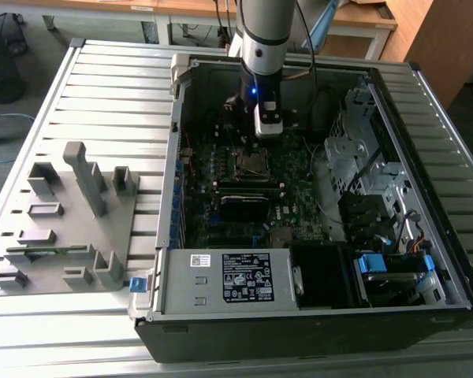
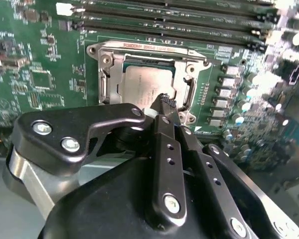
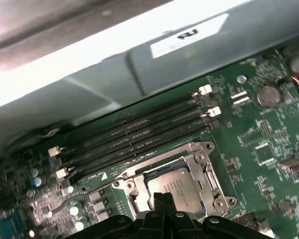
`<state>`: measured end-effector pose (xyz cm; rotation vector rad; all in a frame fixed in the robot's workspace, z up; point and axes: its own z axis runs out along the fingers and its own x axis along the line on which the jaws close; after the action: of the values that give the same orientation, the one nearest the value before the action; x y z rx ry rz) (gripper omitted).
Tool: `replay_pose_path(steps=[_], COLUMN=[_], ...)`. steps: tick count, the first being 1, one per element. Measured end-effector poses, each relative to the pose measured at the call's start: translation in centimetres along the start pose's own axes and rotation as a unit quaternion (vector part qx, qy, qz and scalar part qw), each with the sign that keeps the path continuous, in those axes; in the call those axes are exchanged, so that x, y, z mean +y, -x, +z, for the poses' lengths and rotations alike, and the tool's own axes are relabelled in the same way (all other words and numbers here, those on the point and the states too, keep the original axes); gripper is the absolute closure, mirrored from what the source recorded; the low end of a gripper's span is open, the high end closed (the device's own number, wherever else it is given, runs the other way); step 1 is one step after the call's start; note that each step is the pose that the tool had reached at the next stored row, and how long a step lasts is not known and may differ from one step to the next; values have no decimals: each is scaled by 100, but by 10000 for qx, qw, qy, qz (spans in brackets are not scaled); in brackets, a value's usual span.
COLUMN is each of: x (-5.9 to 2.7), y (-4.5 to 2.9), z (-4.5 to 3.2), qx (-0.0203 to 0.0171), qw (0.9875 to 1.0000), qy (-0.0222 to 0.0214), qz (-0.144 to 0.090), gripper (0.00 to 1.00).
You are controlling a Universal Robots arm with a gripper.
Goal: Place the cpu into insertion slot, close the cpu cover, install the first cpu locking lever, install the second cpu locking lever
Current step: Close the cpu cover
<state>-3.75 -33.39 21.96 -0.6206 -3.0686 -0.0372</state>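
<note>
The cpu [image 2: 142,82] lies flat in the insertion slot [image 1: 238,167] on the green board, its dull silver top facing up; it also shows in the first wrist view [image 3: 182,186]. The cpu cover [image 2: 139,48] lies down around it as a metal frame. A thin lever rod [image 3: 89,191] runs out from the socket's corner. My gripper [image 2: 165,102] is shut, its black fingertips together just above the chip's edge, with nothing between them. In the exterior view the gripper [image 1: 260,140] hangs right over the socket inside the open computer case.
Long black memory slots [image 3: 134,134] run beside the socket, with the grey case wall [image 3: 114,64] just beyond them. Drive cages [image 1: 363,173] and cables fill the exterior view's right. A power supply [image 1: 229,279] sits in front. A grey fixture tray [image 1: 63,228] lies outside the case.
</note>
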Motion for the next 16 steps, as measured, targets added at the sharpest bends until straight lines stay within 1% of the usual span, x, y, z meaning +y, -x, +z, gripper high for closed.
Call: replay_pose_path(steps=[2, 4, 6, 9, 10, 16], x=[0, 0, 0, 0, 0, 0], y=[0, 0, 0, 0, 0, 0], z=[2, 3, 4, 5, 5, 5], qx=[4, 8, 11, 16, 17, 17], qw=[9998, 9993, 9985, 9969, 9967, 9967], qy=[-3, -6, -8, -12, -12, -12], qz=[-180, -368, -548, -784, -811, -815], gripper=[89, 89, 89, 89, 89, 89])
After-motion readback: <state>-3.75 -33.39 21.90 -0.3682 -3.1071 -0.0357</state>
